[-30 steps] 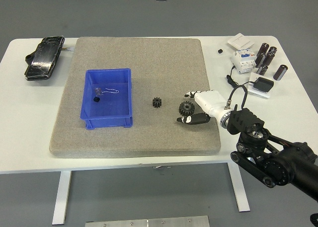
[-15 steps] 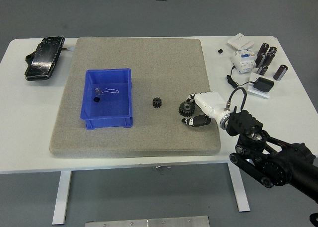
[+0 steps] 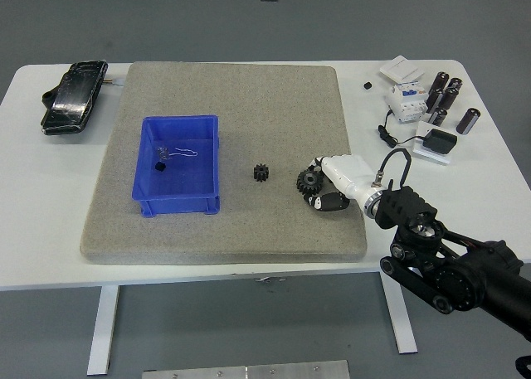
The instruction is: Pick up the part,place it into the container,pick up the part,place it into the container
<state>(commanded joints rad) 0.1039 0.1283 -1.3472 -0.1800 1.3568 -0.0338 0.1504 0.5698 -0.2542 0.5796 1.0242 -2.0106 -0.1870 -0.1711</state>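
Note:
Two black gear parts lie on the grey mat. The small gear sits alone near the mat's middle. The larger gear is at the mat's right, and my right hand has its white and black fingers curled around it, thumb below and fingers above, with the gear resting on the mat. The blue container stands on the mat's left and holds a small black piece and a bit of wire. My left arm is out of sight.
A black pouch lies at the table's far left corner. Dark cylinders, a white breaker box, a black adapter with its cable and a small black cube crowd the far right.
My right hand slid a little left and closed its fingers around the larger gear; the thumb, which lay stretched below the gear, has tucked in under it.

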